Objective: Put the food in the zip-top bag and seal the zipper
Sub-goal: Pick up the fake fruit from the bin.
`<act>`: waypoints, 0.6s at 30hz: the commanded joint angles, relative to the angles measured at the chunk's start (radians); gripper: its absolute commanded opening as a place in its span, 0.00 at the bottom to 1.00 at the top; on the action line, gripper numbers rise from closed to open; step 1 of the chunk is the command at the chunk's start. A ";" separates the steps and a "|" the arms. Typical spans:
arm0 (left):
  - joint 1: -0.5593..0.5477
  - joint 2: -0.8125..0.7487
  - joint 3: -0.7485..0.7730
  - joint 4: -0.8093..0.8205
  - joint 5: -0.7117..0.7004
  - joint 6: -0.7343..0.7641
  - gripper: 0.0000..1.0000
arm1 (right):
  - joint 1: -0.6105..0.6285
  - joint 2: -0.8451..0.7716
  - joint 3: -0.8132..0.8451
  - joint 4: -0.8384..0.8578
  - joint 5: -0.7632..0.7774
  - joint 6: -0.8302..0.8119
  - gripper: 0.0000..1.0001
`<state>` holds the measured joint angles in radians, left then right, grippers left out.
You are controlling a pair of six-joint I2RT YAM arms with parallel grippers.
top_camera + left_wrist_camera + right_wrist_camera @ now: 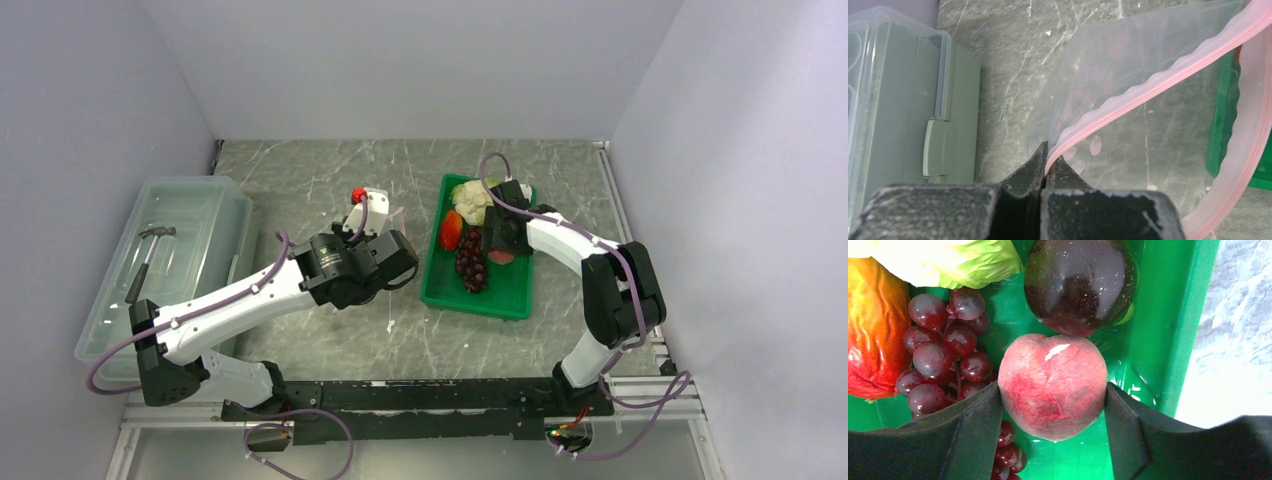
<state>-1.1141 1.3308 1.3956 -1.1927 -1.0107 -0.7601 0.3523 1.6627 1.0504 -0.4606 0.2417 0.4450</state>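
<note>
The clear zip-top bag (1128,65) hangs over the table, its mouth gaping toward the green tray (505,298). My left gripper (1048,156) is shut on one end of the pink zipper (1168,80); in the top view it (372,210) is left of the tray, with a small red piece (357,193) at its tip. In the tray lie the grape bunch (943,350), an orange-red piece (873,330), the leafy vegetable (948,260) and a dark purple fruit (1078,280). My right gripper (1053,410) is closing on the pink peach-like piece (1053,385), low in the tray.
A large translucent bin (190,250) with a hammer (150,255) inside stands at the left; its latch side shows in the left wrist view (898,100). The tray's green wall (1183,325) is just right of my right fingers. White walls surround the table.
</note>
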 commanded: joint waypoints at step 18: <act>0.004 0.029 0.048 0.006 0.001 0.006 0.00 | 0.005 -0.395 0.033 -0.099 -0.026 -0.003 0.45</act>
<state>-1.1141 1.3548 1.4006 -1.1904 -0.9920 -0.7525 0.3531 1.3315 1.0554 -0.5156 0.2253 0.4374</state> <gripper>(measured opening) 0.012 0.665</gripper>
